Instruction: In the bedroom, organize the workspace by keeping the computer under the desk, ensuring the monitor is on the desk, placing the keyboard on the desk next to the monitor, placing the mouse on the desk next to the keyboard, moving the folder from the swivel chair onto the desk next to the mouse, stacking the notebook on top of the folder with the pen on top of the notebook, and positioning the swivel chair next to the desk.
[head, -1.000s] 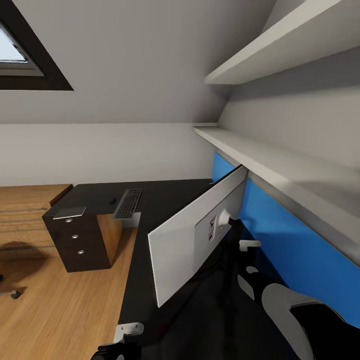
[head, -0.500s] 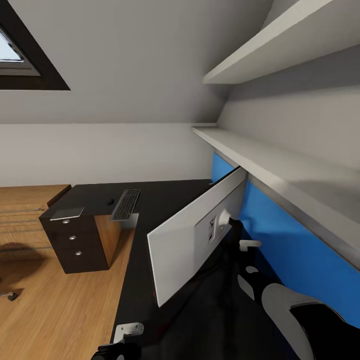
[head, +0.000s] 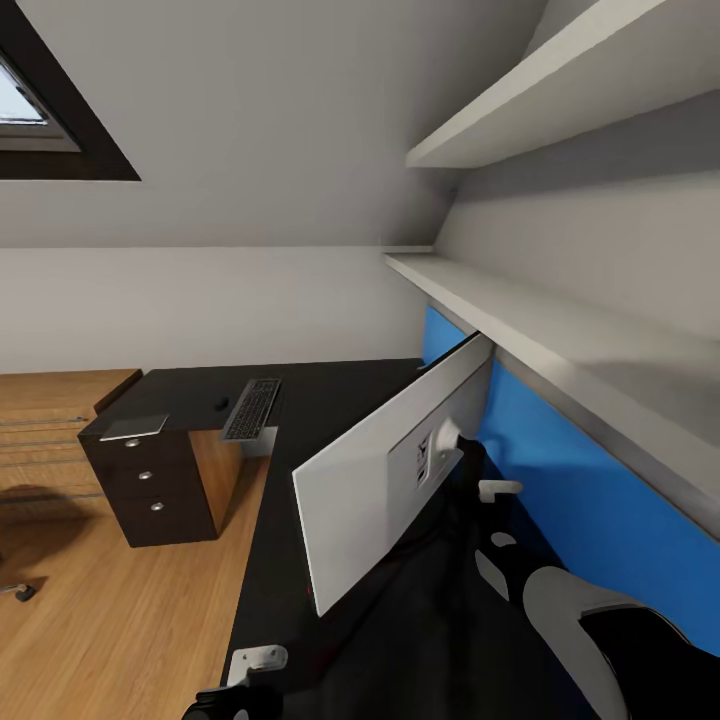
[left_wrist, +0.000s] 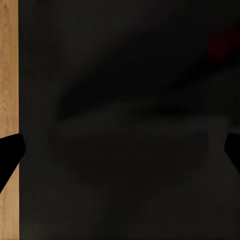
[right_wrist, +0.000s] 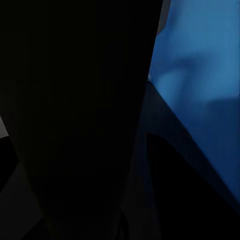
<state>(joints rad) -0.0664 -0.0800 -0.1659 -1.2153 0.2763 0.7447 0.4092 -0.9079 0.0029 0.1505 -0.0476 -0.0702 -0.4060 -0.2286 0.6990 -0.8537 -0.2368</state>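
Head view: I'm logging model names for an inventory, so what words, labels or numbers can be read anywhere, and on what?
No text can be read.
Monitor: small dark marks on its pale back panel, too small and blurred to read.
Keyboard: any key legends are too small to read.
Drawer unit: no label shows on it.

Monitor tilted on desk

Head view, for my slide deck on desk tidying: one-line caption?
Pale back of the monitor tilted on the black desk, keyboard and mouse at its far end.
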